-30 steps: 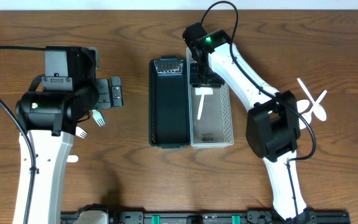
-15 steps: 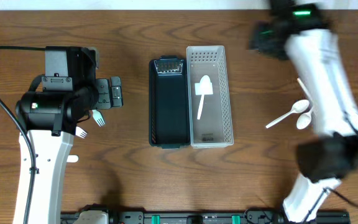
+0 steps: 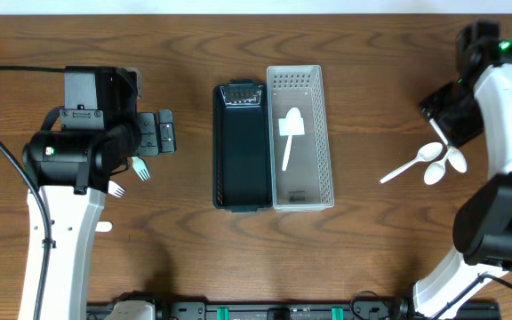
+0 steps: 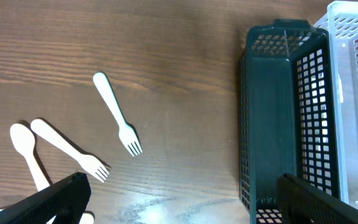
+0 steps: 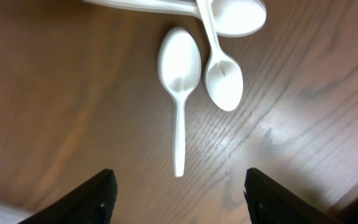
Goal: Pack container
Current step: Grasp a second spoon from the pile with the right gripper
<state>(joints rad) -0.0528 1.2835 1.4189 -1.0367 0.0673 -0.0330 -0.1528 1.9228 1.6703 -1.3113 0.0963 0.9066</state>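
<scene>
A slotted white bin [image 3: 329, 133] and a dark bin [image 3: 218, 147] stand upright, touching side by side. One white spoon [image 3: 289, 133] lies inside the white bin. Three loose spoons [image 3: 434, 153] lie well to the right, and white forks [image 4: 118, 115] lie to the left.

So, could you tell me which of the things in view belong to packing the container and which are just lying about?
Belong to the job:
white basket
spoon lying in it
dark basket right beside it
three loose spoons on the right
forks on the left

Just there:
black cable at the left edge
rail along the table's near edge
</scene>
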